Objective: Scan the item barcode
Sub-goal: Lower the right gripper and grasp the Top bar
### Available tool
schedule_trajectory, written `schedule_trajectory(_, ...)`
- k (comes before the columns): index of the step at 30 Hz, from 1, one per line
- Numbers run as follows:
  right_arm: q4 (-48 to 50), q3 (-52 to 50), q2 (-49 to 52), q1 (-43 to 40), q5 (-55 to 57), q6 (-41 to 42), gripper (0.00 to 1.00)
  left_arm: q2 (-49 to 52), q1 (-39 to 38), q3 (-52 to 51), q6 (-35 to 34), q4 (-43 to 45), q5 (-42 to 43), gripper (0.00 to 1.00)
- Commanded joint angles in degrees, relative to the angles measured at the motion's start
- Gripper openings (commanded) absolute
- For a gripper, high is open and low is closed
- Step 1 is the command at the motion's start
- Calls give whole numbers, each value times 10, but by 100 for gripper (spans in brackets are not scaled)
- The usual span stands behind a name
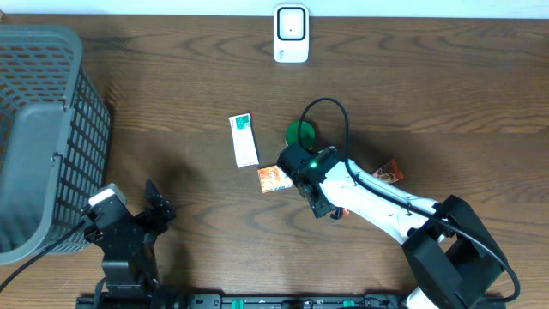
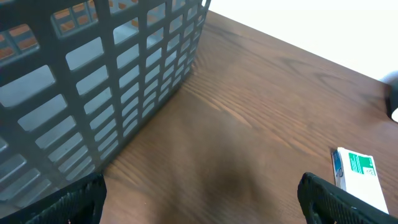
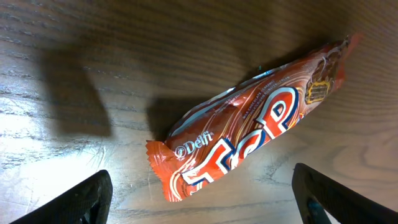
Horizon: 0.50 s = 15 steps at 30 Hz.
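An orange "Top" snack wrapper (image 3: 249,137) lies flat on the wooden table, also seen from overhead as the orange wrapper (image 1: 271,178). My right gripper (image 3: 204,196) hovers just above its near end, open, with a finger on each side and nothing between them. From overhead the right gripper (image 1: 290,170) sits beside the wrapper's left end. The white barcode scanner (image 1: 291,34) stands at the table's far edge. My left gripper (image 1: 157,204) rests near the front left, open and empty; in the left wrist view the left gripper (image 2: 202,202) is over bare wood.
A grey mesh basket (image 1: 43,137) fills the left side, close to the left arm, and shows as the basket (image 2: 93,81) in the left wrist view. A white-and-green box (image 1: 244,140), a green round object (image 1: 299,133) and a second orange wrapper (image 1: 389,172) lie mid-table.
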Motion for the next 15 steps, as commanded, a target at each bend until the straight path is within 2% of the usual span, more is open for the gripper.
schedule_trajectory(1, 2, 0, 7, 9, 14, 13, 87, -1, 3, -2, -3, -1, -2, 98)
schedule_trajectory(15, 51, -62, 7, 9, 12, 12, 89, -1, 3, -2, -3, -1, -2, 98)
